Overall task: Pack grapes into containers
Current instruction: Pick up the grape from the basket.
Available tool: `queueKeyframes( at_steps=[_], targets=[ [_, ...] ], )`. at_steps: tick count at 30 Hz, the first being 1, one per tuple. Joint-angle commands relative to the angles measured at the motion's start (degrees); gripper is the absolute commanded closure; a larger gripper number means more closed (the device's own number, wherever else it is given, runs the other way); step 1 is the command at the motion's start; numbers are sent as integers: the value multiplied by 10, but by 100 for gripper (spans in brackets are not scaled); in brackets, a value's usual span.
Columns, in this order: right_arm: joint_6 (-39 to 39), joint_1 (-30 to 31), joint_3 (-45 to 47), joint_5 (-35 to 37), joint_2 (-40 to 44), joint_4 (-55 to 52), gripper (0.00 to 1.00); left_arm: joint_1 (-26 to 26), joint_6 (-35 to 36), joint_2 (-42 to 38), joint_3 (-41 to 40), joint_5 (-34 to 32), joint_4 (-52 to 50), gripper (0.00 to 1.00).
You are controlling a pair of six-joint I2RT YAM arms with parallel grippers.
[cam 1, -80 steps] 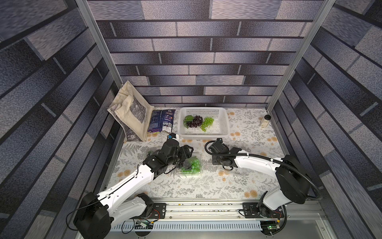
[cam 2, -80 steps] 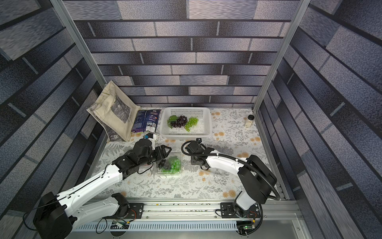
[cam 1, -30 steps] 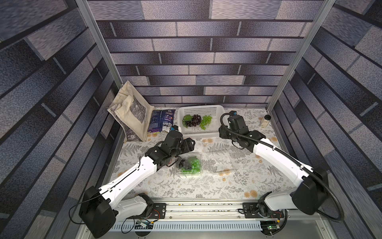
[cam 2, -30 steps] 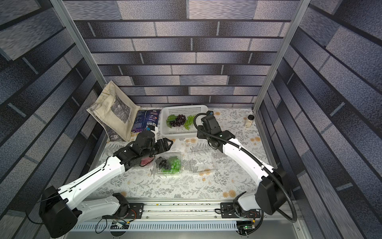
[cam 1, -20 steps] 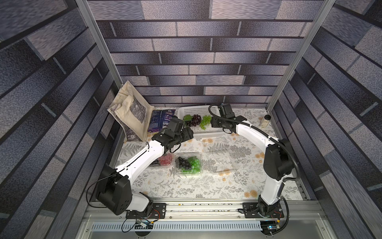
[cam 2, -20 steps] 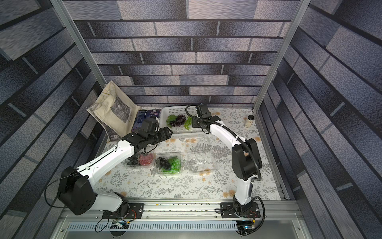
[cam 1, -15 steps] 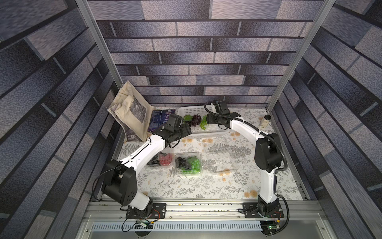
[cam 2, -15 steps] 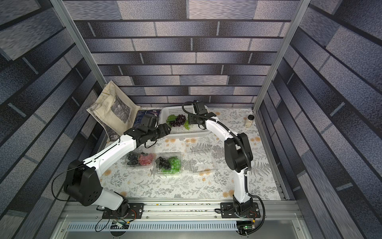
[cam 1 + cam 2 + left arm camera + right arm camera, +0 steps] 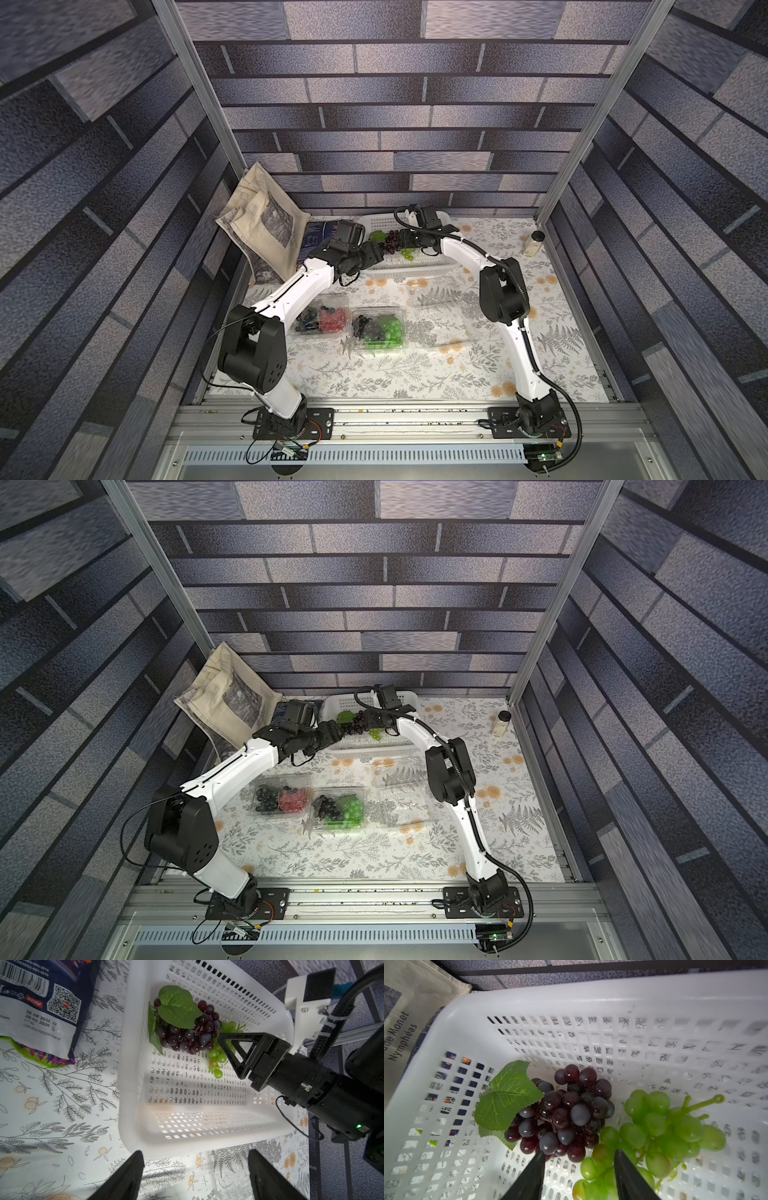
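Broadly, the desk (image 9: pixel 415 374), covered in a leaf-print cloth, is bounded by brick-patterned walls on three sides and by a metal rail at the front, where both arms are mounted. Open cloth is seen along the front strip and to the right of the right arm. A canvas tote bag (image 9: pixel 262 228) is leaned in the far left corner, with a dark snack packet (image 9: pixel 314 241) just beside it. The white perforated basket (image 9: pixel 419 268) is set against the far edge. Three clear containers are laid in a row at mid-desk. The left container (image 9: pixel 320 320) is filled with dark and red grapes, the middle container (image 9: pixel 379 330) with dark and bright green ones, and the right container (image 9: pixel 440 320) is seen only as a faint outline. A small jar (image 9: pixel 533 245) is stood in the far right corner, well apart.

Inside the basket's left half, a dark purple bunch (image 9: pixel 564 1113) with green leaves (image 9: pixel 506 1095) is laid touching a green bunch (image 9: pixel 664 1126); every grape is round and glossy. The right end effector (image 9: pixel 579 1151) is held over the green bunch with jaws apart and a few green grapes between them; whether they are touched cannot be told. The left end effector (image 9: pixel 195 1151) is held over the basket's near rim, jaws spread wide and free.
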State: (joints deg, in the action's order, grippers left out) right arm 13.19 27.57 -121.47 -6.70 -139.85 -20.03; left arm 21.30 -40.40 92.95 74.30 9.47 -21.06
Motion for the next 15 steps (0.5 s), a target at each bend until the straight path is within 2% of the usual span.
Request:
queueKeyframes(
  at_steps=[1,10,15],
  targets=[
    [-4,-3,-46,-11,-25,-20,45,-5,14,6,19,18,-6,19],
    [-3,-3,-109,-13,-72,-44,47,-15,10,17,16,34,4,19],
    [-1,-3,-132,-9,-91,-53,54,-18,10,14,13,39,6,19]
  ],
)
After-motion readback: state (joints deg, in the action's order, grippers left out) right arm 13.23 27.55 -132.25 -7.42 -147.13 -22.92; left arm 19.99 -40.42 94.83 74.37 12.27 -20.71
